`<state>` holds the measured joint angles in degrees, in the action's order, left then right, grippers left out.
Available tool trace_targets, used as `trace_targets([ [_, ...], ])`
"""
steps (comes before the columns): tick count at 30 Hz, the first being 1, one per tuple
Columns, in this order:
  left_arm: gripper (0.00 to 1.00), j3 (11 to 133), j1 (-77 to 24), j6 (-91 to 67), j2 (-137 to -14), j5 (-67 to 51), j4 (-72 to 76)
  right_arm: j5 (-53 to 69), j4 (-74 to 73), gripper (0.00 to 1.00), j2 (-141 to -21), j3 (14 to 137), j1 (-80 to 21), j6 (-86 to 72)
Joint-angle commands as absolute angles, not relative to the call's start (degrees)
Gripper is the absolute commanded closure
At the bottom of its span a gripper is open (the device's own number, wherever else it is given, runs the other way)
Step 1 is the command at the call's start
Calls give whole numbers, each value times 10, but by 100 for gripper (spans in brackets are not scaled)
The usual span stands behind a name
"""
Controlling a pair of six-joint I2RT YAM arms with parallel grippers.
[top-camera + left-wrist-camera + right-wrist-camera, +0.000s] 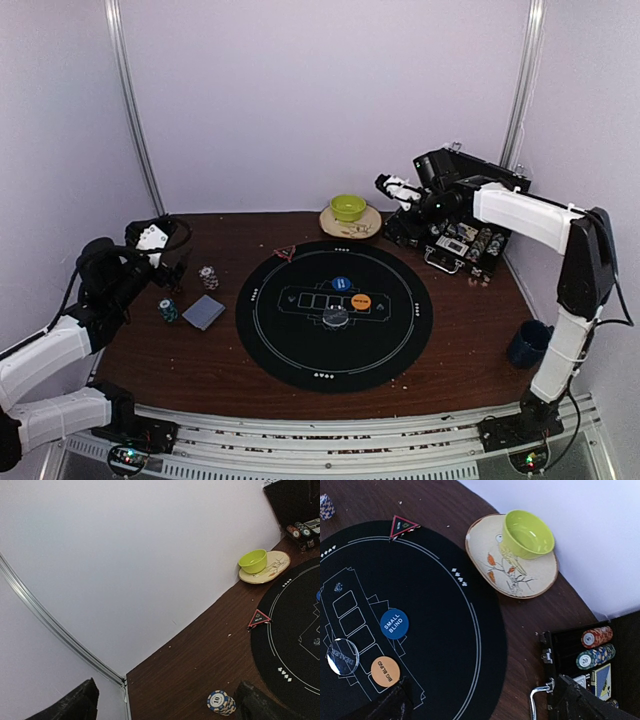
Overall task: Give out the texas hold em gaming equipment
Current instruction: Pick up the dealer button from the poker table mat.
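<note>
A black round mat [300, 350] carries a blue disc [341, 284], an orange disc [361, 300] and a clear disc [335, 317]. The red triangle marker [286, 253] lies at the mat's far-left rim. Left of the mat are a striped chip stack [208, 277], a second small stack [168, 310] and a grey-blue card deck [203, 312]. My left gripper [172, 260] hovers open just left of the chip stack [221, 702], holding nothing. My right gripper [394, 189] hangs open above the table between the mat and the open black case [465, 245], which holds chips [594, 647] and cards.
A green bowl [348, 207] sits on a decorated plate [368, 226] at the back, beyond the mat. A dark blue mug [527, 343] stands at the right edge. The case's metal handle [536, 700] sticks out toward the mat. White walls close in behind and on both sides.
</note>
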<state>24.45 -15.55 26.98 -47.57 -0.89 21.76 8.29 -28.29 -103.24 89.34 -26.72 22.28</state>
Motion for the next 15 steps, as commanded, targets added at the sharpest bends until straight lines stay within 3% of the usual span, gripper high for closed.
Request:
trace_targets([
  [1, 2, 235, -151, 290, -475, -44, 231, 46, -302, 0, -1084, 915, -320, 258],
  [15, 2, 225, -151, 311, -488, -83, 224, 134, -343, 0, -1183, 938, -414, 256],
])
